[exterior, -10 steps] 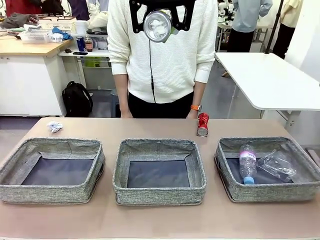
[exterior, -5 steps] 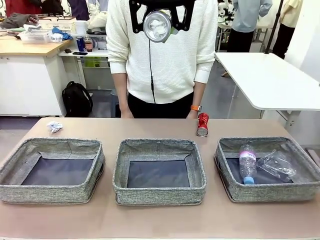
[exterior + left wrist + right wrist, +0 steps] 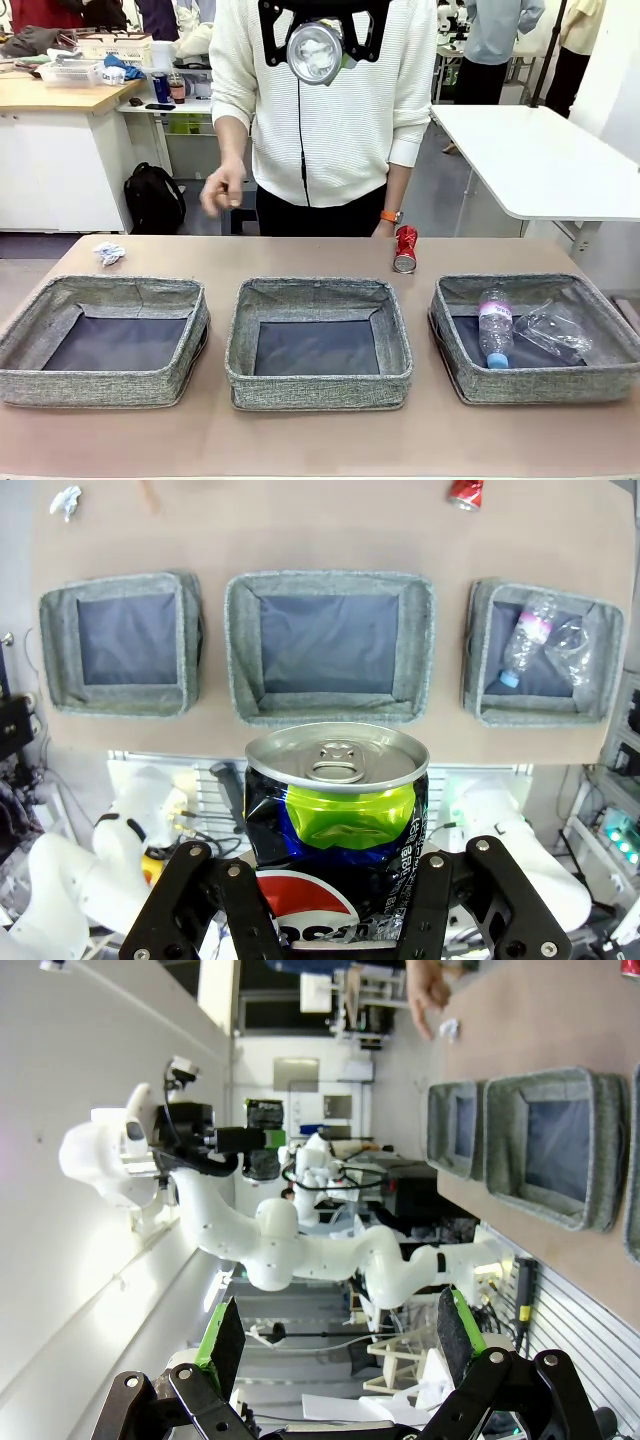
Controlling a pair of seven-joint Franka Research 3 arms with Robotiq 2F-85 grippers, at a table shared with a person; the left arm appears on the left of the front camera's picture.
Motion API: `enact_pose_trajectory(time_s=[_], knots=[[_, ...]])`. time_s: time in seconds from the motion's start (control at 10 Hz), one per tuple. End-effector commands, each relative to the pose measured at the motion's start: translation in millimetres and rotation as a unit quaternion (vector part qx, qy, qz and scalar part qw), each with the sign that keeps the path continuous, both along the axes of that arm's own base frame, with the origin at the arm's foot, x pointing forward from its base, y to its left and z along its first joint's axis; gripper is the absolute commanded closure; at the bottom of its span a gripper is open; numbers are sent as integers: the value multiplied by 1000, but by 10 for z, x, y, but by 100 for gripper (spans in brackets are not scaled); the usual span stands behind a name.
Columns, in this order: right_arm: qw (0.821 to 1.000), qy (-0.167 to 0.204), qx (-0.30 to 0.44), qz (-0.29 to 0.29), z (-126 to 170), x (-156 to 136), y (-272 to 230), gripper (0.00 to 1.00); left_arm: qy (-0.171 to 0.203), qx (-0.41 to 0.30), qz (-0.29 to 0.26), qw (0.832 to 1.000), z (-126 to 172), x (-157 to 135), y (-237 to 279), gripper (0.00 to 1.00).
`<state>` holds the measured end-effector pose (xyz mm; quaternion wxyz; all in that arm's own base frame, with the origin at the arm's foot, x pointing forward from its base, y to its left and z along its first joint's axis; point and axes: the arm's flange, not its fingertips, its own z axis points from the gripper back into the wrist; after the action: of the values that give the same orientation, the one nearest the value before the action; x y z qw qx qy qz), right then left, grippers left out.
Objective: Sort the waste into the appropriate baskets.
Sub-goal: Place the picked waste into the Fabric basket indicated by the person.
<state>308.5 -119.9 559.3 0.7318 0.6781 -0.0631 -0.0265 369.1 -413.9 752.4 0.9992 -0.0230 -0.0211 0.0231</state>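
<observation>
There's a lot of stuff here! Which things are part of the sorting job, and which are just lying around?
Part of the job: dark soda can, held by the left gripper; red soda can; paper wad; plastic bottle and clear film, in the right basket; middle basket; left basket.
Just lying about: black backpack; white side table; white crate.
</observation>
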Motion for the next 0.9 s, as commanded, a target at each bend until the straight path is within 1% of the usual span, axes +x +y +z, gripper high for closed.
enact_pose_trajectory(time_s=[0.0,0.7,0.8], knots=[[1000,-6,-4,6,-8,-27,-10,0,-4,8,-5,1000,13,-4,16,100],[1000,-6,-4,6,-8,-27,-10,0,-4,8,-5,1000,13,-4,16,100],[1000,-6,-4,6,-8,-27,-10,0,0,0,0,1000,0,0,0,100]])
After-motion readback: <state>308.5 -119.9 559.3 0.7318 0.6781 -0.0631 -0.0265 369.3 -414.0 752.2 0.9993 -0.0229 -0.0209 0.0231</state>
